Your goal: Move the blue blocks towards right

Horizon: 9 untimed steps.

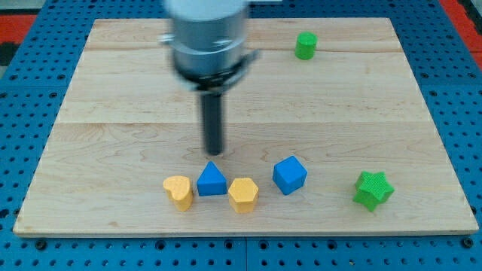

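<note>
Because the tool is a bare rod with nothing to open or clamp, it holds nothing and can only shove, so the step in hand, as I judge it, depends on which face my tip (215,153) meets. Nearest the view's bottom, a row of blocks lies just below my tip: the yellow heart-like block (179,191) down and to the view's left of it, the blue triangular block (212,180) almost straight beneath it and just apart from it, the yellow hexagonal block (243,194) down and to the view's right, and the blue cube (289,175) further right again. The green star block (373,189) sits well to the right, near the edge of the bench (113,105).

To do this well, I would bring my tip round to the triangle's left side, between it and the yellow heart, and push rightward through its middle so it does not spin. The yellow hexagon is just beside the triangle on its right and would likely be swept along. The cube has open board to its right and should go more easily.

The rod stands upright under the blurred grey arm housing (207,38). Farthest off, the green cylinder (306,46) lies up and right of the tool.
</note>
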{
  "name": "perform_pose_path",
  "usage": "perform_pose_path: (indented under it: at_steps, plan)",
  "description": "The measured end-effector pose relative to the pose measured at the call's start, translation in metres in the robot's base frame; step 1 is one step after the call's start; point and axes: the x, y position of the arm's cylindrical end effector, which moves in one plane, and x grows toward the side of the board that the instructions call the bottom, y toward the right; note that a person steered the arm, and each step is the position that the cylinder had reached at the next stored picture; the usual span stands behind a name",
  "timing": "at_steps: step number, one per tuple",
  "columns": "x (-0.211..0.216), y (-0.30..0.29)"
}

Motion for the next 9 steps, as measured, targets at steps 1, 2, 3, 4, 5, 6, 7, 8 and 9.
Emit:
perform_pose_path:
  at_steps: [1, 2, 3, 4, 5, 6, 7, 8, 9]
  plan:
    - [0.052, -0.056]
    - [0.1, -0.07]
    - [0.082, -0.022]
    - [0.069, -0.005]
    - [0.056, -0.001]
    - [0.052, -0.025]
    - [0.044, -0.039]
    - [0.015, -0.038]
    - [0.023, 0.008]
